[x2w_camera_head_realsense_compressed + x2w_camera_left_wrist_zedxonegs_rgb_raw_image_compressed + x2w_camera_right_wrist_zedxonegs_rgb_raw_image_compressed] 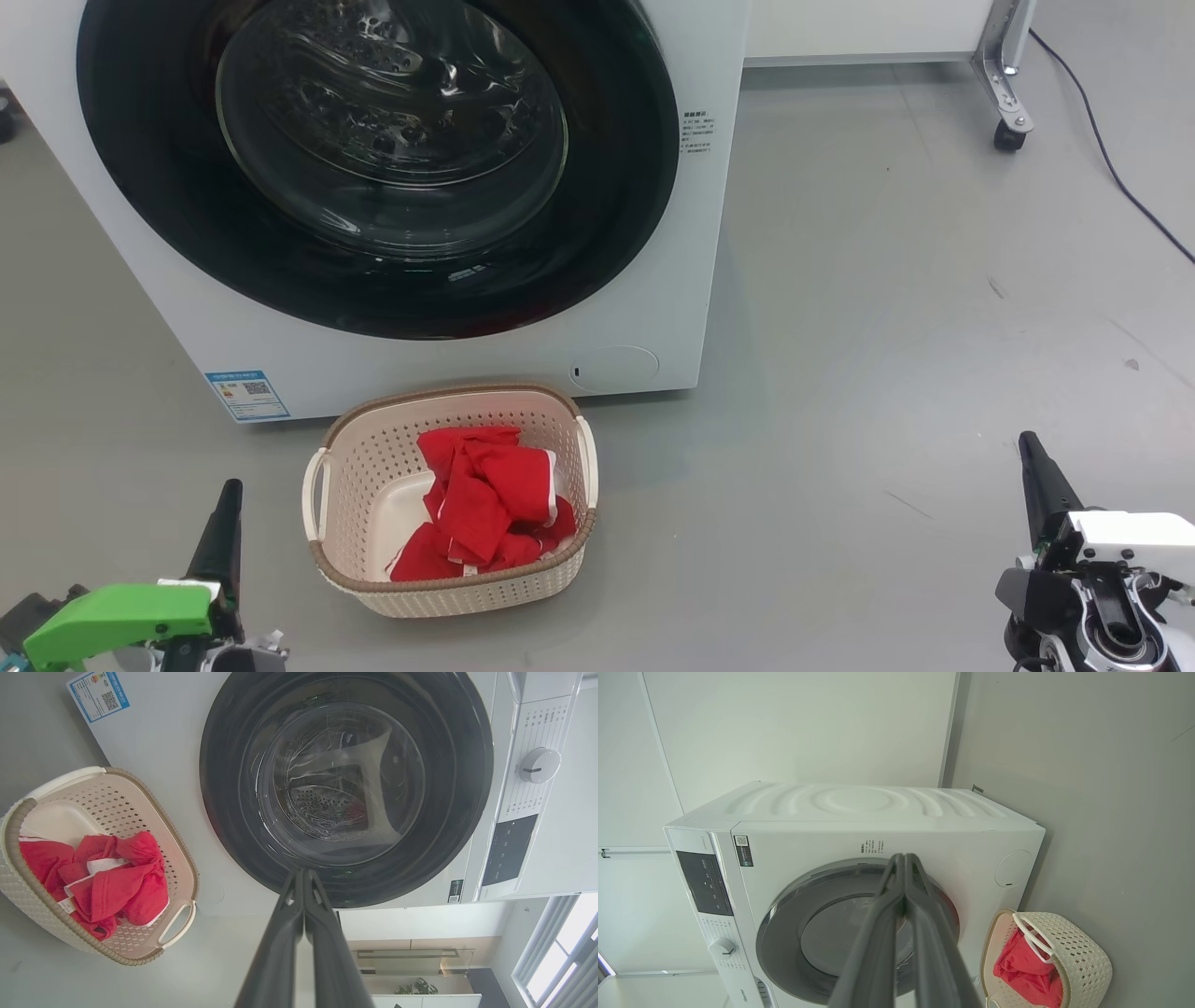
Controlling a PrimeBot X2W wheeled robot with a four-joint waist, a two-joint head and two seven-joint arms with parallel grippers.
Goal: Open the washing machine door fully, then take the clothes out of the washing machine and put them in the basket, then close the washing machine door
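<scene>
Red clothes (485, 499) in basket (467, 597), beside left gripper (230, 493), not touching

Bright even light, soft shadows

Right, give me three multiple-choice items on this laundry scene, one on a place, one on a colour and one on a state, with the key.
1. Where is the red garment?
A in the drum
B in the cream basket
C on the floor

2. What colour is the rim of the washing machine door?
A white
B glossy black
C blue

3. How do the left gripper and the right gripper stand?
A both shut and empty
B both open
C left shut on the garment

Key:
1 B, the red fabric lies inside the basket's perforated walls.
2 B, a dark ring surrounds the glass bowl.
3 A, each pair of fingers is pressed together with nothing between.
</scene>
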